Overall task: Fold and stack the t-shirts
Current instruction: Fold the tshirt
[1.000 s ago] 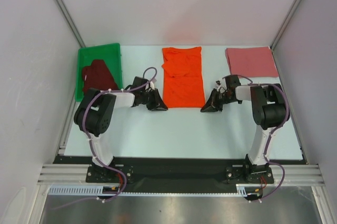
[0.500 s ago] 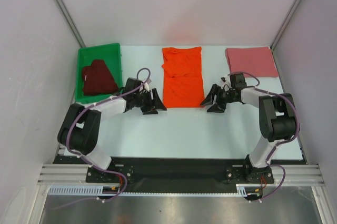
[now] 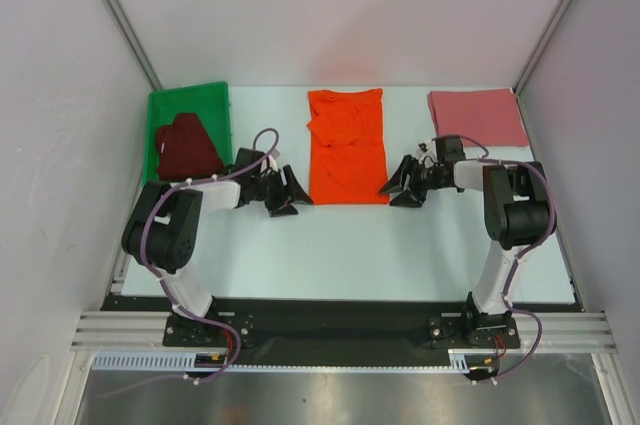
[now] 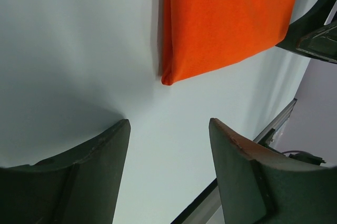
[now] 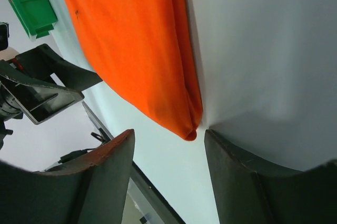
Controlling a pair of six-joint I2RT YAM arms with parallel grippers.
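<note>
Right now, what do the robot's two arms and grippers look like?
Both the left arm and right arm have black rounded joints joined by white links, with a purple cable looping along each. The left gripper and right gripper are black, each with two broad, dark wedge-shaped fingers.

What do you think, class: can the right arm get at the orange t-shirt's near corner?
Probably yes: the right gripper stands open beside the near corner of the orange t-shirt, nothing lying between them.
</note>
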